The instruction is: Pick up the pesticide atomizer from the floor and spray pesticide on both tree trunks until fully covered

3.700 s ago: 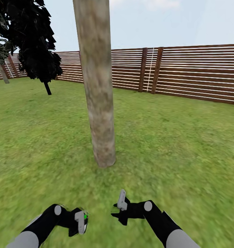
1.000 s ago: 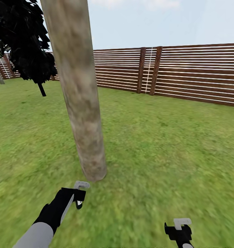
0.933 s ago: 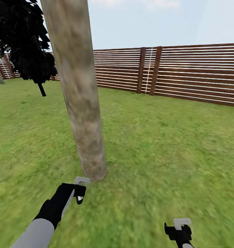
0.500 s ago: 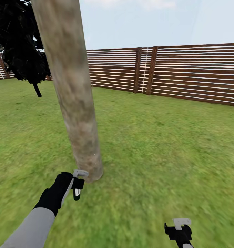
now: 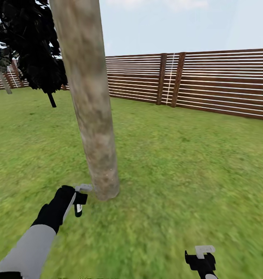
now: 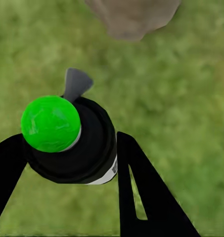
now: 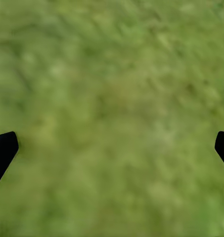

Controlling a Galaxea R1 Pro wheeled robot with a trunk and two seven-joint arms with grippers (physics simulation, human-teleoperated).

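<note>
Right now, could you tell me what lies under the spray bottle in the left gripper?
Under the spray bottle, held by the left gripper, is green grass, with the tree trunk's base just ahead. The grass directly beneath the bottle is clear.

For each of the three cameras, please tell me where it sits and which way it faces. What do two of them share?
Head view: from the robot's head, forward and down at the tree trunk, lawn and fence; both arms show.
Left wrist view: near the left gripper, looking down at grass; its fingers hold the atomizer.
Right wrist view: near the right gripper, looking at grass; fingertips at the edges.
Shared: head and left wrist views both show the trunk's base.
</note>
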